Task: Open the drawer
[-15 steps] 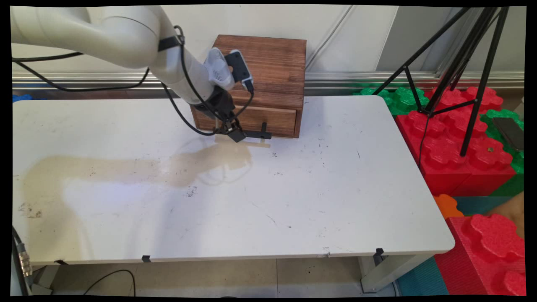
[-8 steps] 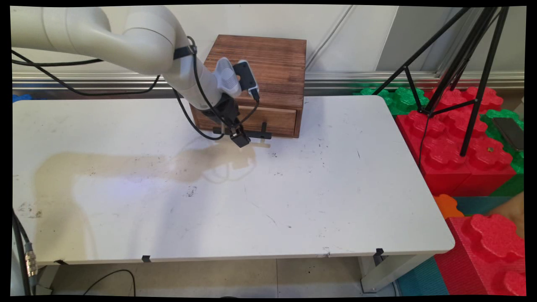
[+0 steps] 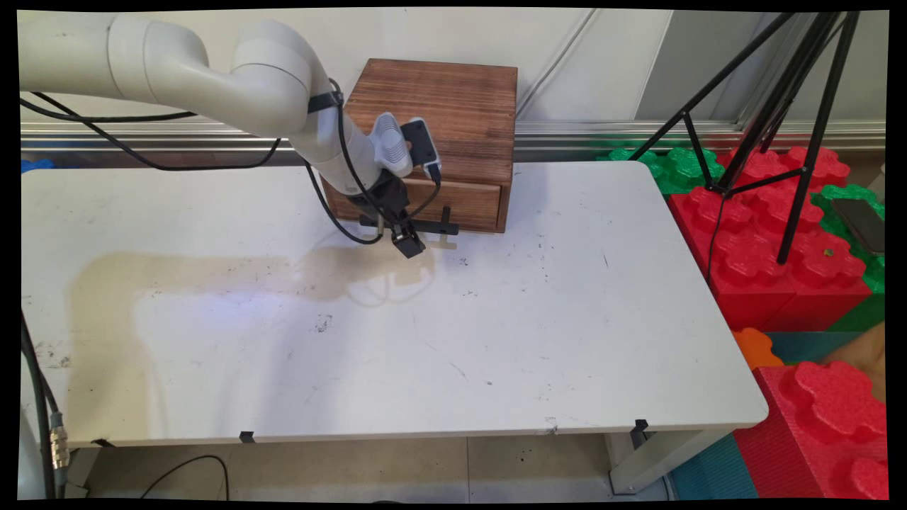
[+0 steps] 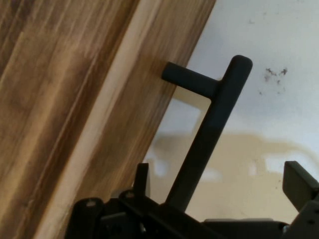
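between the jaws, drawer handle (image 4: 209,129)

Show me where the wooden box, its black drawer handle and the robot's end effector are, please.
wooden box (image 3: 453,99): main view, on its top face.
black drawer handle (image 4: 209,129): hand view, on the long bar.
end effector (image 3: 409,244): main view, at its fingertips, just before the handle.

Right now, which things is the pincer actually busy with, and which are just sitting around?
Busy with: pincer, open around the black drawer handle of the wooden box.

Sitting around: tripod, red and green foam blocks, phone.
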Robot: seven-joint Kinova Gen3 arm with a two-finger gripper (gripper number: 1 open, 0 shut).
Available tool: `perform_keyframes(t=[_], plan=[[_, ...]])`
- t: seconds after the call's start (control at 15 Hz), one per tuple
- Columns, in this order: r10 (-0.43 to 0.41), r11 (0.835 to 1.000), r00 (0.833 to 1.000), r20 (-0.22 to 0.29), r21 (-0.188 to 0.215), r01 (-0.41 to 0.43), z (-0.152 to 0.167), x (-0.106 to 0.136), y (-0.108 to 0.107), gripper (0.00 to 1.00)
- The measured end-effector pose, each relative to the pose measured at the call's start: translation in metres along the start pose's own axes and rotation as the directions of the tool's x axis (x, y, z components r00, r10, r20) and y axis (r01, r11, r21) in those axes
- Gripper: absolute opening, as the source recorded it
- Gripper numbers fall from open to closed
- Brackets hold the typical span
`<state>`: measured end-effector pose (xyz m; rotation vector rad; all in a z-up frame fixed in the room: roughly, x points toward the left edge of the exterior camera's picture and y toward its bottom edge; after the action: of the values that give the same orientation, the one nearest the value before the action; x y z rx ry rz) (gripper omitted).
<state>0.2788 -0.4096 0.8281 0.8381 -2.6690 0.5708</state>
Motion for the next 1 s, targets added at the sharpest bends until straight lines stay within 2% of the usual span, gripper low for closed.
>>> perform_keyframes(t=[1.0], plan=[[-0.030,0.998,1.000,0.008,-0.063,0.031,0.019,-0.006,0.006,1.00]])
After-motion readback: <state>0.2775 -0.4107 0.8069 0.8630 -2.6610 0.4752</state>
